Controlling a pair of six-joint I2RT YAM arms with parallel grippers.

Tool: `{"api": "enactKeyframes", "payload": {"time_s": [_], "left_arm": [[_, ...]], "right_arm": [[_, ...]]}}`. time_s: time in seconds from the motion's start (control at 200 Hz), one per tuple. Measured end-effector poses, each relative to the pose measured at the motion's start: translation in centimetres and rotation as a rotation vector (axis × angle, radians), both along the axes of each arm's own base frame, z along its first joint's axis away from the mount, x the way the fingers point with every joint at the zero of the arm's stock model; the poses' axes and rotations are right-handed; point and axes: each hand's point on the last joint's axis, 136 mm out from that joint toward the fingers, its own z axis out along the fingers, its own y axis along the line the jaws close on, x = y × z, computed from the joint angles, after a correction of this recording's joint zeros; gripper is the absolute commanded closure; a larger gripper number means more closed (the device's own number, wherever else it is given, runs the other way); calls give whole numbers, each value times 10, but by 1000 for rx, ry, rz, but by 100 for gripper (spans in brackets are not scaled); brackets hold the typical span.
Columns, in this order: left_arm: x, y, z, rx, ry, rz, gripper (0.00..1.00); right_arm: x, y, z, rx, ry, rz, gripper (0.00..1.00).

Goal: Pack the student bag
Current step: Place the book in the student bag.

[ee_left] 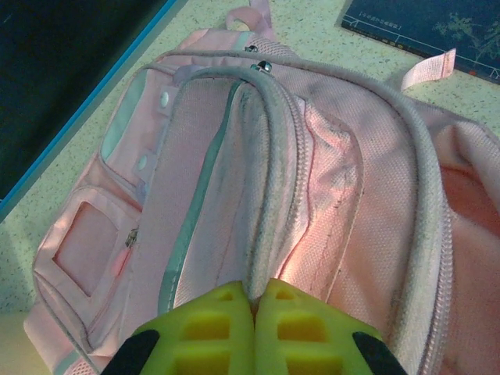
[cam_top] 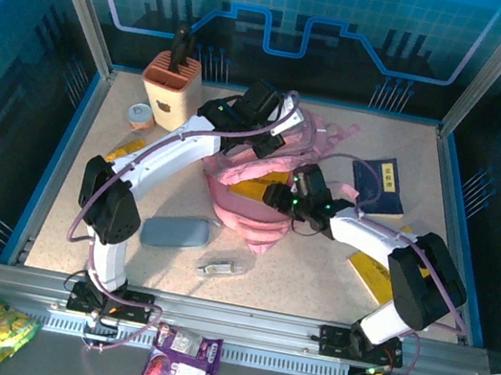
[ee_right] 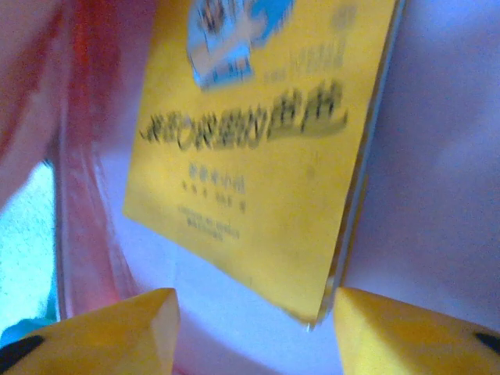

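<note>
Left wrist: your left gripper (ee_left: 252,291) clamps the student bag (ee_left: 336,180) rim; hold it taut, right gripper (ee_right: 254,295) gapes empty just short of yellow book (ee_right: 258,156).

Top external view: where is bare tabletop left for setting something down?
Free: the near strip between the small packet and the yellow book at right; the far right corner beyond the blue book. Crowded around the student bag and by the pencil case.

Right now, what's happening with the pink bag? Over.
Left gripper shut on the bag rim. Right gripper open inside bag, yellow book lying just ahead. Nothing seen blocking the opening.
</note>
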Motion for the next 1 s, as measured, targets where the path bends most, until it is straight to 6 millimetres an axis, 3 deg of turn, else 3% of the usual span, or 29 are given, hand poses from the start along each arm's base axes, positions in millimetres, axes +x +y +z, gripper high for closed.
{"api": "enactKeyframes", "payload": {"time_s": [0.135, 0.275, 0.45, 0.785, 0.91, 1.001], "left_arm": [[0, 0, 0, -1, 1, -1, 100], [-1, -1, 0, -5, 3, -6, 100], [0, 0, 0, -5, 3, -3, 100], [3, 7, 0, -24, -9, 6, 100], [3, 10, -2, -29, -8, 8, 100], [1, 11, -3, -31, -2, 6, 100]], "right_arm": [[-11, 12, -18, -24, 40, 30, 65], [-6, 17, -37, -60, 66, 30, 78], [9, 18, -31, -74, 23, 16, 84], [64, -15, -6, -123, -82, -109, 86], [65, -21, -6, -137, -92, -100, 78], [53, -19, -2, -103, -100, -53, 73]]}}
